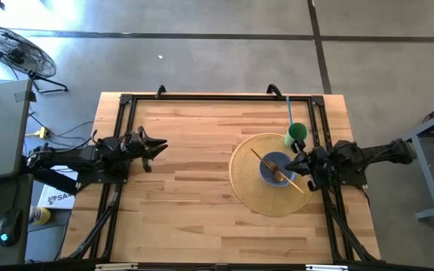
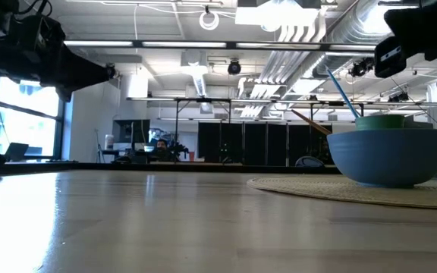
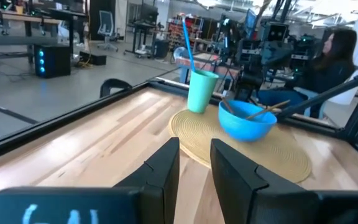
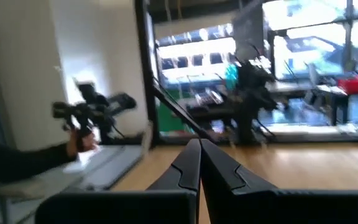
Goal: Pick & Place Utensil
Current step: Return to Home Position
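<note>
Blue bowl (image 3: 244,127) is already holding the wooden utensils (image 3: 266,110); seemingly nothing is remaining to place. Right claw (image 4: 199,146) is hovering closed and empty beside it, left claw (image 3: 194,146) waiting open.

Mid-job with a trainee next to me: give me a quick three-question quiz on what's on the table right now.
1. Pick one: the blue bowl sits on A) bare wood, B) the woven mat, C) a tray.
2. True or false: the green cup with the blue straw lies tipped over.
3. Fill in: the left gripper hangs far from the mat; the ____ gripper is beside the bowl.
Key: 1 B. 2 False, it stands upright. 3 The right gripper.
</note>
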